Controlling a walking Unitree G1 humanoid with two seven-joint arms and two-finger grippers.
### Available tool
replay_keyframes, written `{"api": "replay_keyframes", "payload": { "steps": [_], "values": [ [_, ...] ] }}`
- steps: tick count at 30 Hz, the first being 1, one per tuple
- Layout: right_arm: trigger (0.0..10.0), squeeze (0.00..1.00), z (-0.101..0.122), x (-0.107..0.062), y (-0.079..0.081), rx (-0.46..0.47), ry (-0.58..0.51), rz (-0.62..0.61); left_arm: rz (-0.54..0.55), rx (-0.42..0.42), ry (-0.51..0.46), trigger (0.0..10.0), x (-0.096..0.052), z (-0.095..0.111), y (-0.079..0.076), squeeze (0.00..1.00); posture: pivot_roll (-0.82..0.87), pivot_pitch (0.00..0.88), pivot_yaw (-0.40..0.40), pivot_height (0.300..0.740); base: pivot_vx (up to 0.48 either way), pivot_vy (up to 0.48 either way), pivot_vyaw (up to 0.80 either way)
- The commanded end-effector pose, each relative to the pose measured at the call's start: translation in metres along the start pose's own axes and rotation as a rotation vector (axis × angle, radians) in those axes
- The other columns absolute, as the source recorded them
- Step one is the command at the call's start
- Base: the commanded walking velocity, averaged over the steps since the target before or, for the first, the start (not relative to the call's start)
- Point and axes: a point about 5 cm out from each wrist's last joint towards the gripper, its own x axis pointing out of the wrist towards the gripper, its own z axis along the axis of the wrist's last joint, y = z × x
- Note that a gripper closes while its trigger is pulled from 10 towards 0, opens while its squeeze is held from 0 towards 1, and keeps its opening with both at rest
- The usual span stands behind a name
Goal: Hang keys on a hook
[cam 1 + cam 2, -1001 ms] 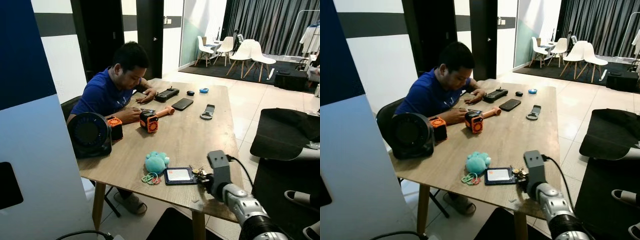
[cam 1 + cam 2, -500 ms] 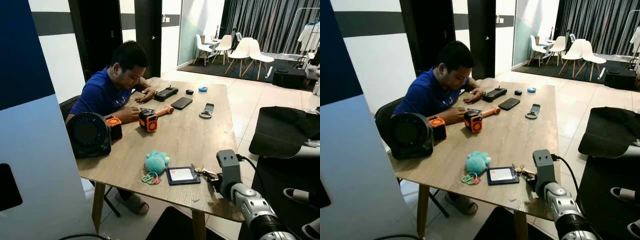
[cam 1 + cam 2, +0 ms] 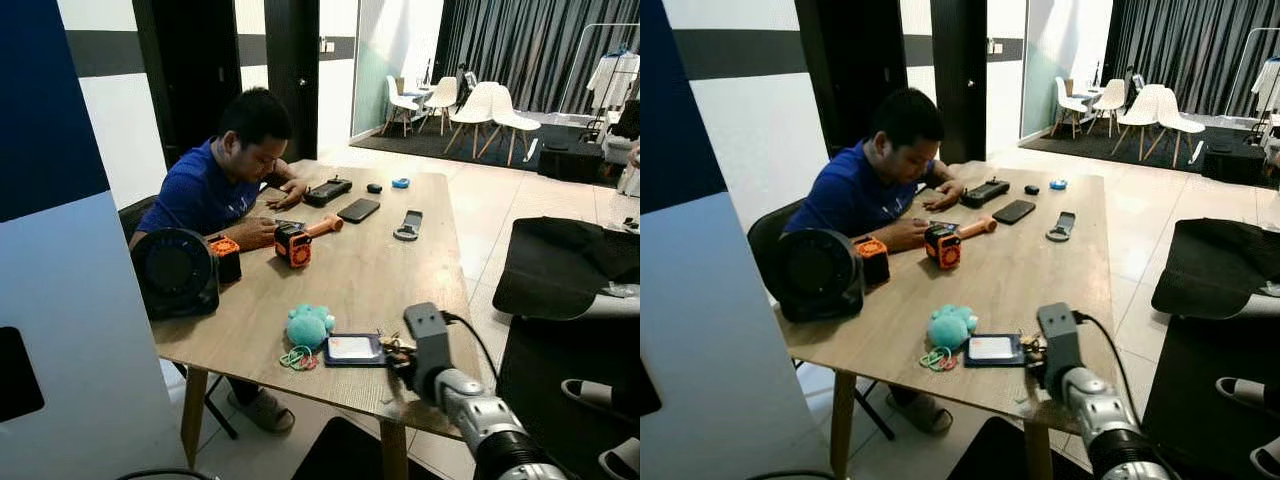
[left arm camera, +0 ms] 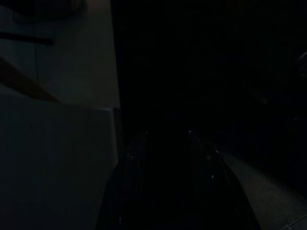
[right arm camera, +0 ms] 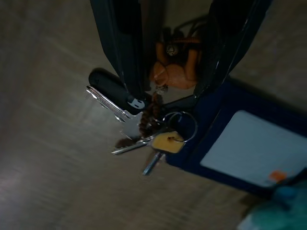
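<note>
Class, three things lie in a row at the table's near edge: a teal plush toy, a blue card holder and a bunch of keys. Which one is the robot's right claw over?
The bunch of keys. The right claw has its fingers either side of the orange charm on it, beside the blue card holder; the teal plush toy lies farther left.

A matt wood-grain table [image 3: 370,270] is seen under shiny metal keys [image 5: 139,127], beside a fuzzy teal plush toy [image 3: 311,325].

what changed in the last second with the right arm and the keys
The right tool swung out toward the table's right edge, then came back in over the keys; its fingers now straddle the bunch's orange charm, spread, nothing lifted. The keys still lie on the table beside the blue card holder. The person and plush toy are unmoved.
</note>
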Motion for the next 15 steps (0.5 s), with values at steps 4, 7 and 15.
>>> {"api": "replay_keyframes", "payload": {
  "steps": [4, 7, 15],
  "values": [
    [10.0, 0.00, -0.0231, 0.0006, 0.0074, 0.010, 0.104, 0.035, 0.003, 0.008, 0.035, 10.0, -0.0021, -0.0065, 0.0025, 0.00, 0.06, 0.006, 0.015, 0.740, 0.000, 0.000, 0.00],
    [10.0, 0.00, -0.0239, 0.0003, 0.0076, 0.010, 0.109, 0.041, -0.001, 0.012, 0.040, 10.0, -0.0020, -0.0071, 0.0019, 0.00, 0.06, 0.005, 0.016, 0.740, 0.000, 0.000, 0.00],
    [0.2, 0.00, -0.0252, -0.0004, 0.0088, 0.014, 0.110, 0.066, -0.003, 0.025, 0.050, 10.0, -0.0014, -0.0076, 0.0009, 0.00, 0.06, 0.007, 0.017, 0.740, 0.000, 0.000, 0.00]
  ]
}}
